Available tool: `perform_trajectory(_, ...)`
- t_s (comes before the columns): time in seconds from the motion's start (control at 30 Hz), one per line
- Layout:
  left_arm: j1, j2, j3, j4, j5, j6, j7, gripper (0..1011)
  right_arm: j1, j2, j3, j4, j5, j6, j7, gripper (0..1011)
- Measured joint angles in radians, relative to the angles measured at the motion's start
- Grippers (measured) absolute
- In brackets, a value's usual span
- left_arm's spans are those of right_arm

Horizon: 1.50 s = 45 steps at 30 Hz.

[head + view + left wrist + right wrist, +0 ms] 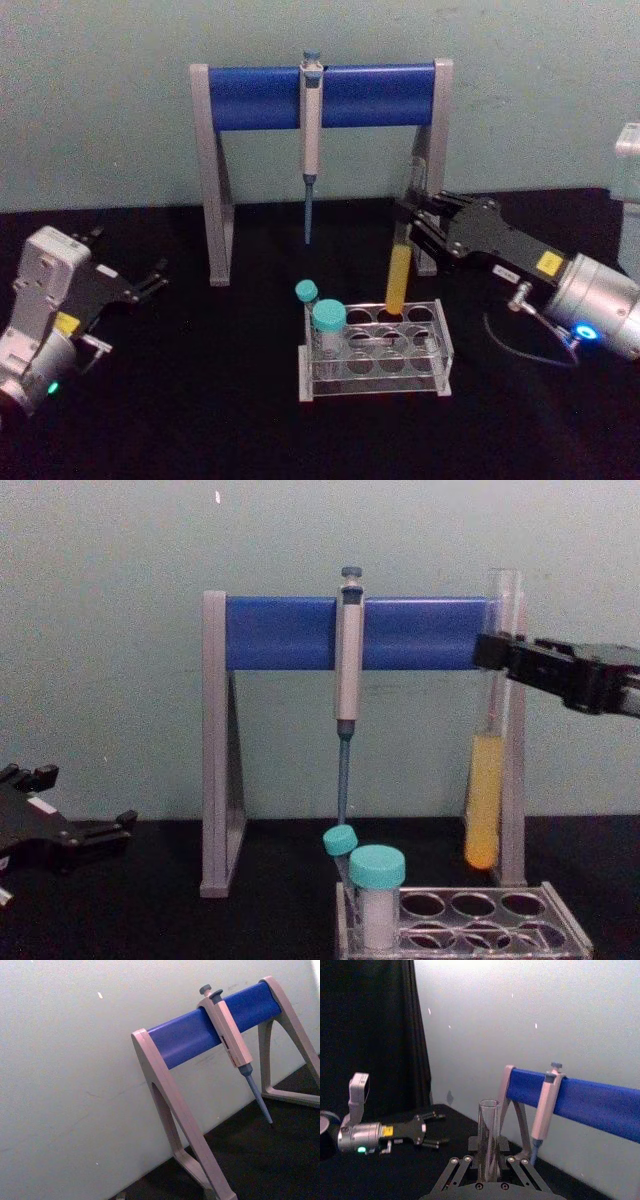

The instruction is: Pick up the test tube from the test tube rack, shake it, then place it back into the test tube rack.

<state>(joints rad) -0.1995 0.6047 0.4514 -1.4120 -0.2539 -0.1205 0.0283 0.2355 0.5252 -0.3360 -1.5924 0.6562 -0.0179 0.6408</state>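
Observation:
The test tube is a long clear glass tube with yellow-orange liquid in its lower part. My right gripper is shut on its upper section. In the chest view the test tube hangs slightly tilted, its bottom just above the back row of the test tube rack, with my right gripper coming in from the right. The right wrist view shows the test tube upright between the fingers. The clear test tube rack sits on the black table. My left gripper rests open at the far left.
A short teal-capped white vial and a slim teal-capped tube stand in the rack's left holes. Behind the rack stands a grey-and-blue pipette stand with a pipette hanging from it. My right arm's wrist camera mount is at the right edge.

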Motion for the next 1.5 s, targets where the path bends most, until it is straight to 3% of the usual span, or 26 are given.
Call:
perform_trajectory(0.2, 0.0, 0.0, 0.0, 0.0, 0.0, 0.0, 0.0, 1001, -0.022, 0.059, 0.009, -0.033, -0.004, 0.018, -0.022, 229)
perform_trajectory(0.37, 0.0, 0.0, 0.0, 0.0, 0.0, 0.0, 0.0, 1001, -0.042, 0.102, 0.018, -0.066, -0.07, 0.013, -0.102, 229)
perform_trajectory(0.4, 0.0, 0.0, 0.0, 0.0, 0.0, 0.0, 0.0, 1001, -0.046, 0.106, 0.02, -0.074, -0.105, 0.01, -0.139, 229)
perform_trajectory(0.47, 0.0, 0.0, 0.0, 0.0, 0.0, 0.0, 0.0, 1001, -0.048, 0.106, 0.02, -0.08, -0.142, 0.005, -0.171, 229)
perform_trajectory(0.5, 0.0, 0.0, 0.0, 0.0, 0.0, 0.0, 0.0, 1001, -0.048, 0.102, 0.021, -0.083, -0.182, -0.002, -0.204, 229)
perform_trajectory(0.53, 0.0, 0.0, 0.0, 0.0, 0.0, 0.0, 0.0, 1001, -0.048, 0.102, 0.021, -0.083, -0.182, -0.002, -0.204, 229)
perform_trajectory(0.63, 0.0, 0.0, 0.0, 0.0, 0.0, 0.0, 0.0, 1001, -0.041, 0.079, 0.016, -0.079, -0.259, -0.018, -0.262, 229)
perform_trajectory(0.83, 0.0, 0.0, 0.0, 0.0, 0.0, 0.0, 0.0, 1001, -0.019, 0.019, 0.017, -0.042, -0.296, -0.063, -0.292, 229)
perform_trajectory(1.03, 0.0, 0.0, 0.0, 0.0, 0.0, 0.0, 0.0, 1001, -0.004, -0.034, 0.03, 0.0, -0.261, -0.108, -0.26, 229)
perform_trajectory(1.27, 0.0, 0.0, 0.0, 0.0, 0.0, 0.0, 0.0, 1001, 0.014, -0.092, 0.043, 0.05, -0.138, -0.136, -0.142, 229)
perform_trajectory(1.37, 0.0, 0.0, 0.0, 0.0, 0.0, 0.0, 0.0, 1001, 0.018, -0.098, 0.042, 0.057, -0.1, -0.13, -0.109, 229)
perform_trajectory(1.5, 0.0, 0.0, 0.0, 0.0, 0.0, 0.0, 0.0, 1001, 0.022, -0.087, 0.035, 0.06, -0.012, -0.093, -0.035, 229)
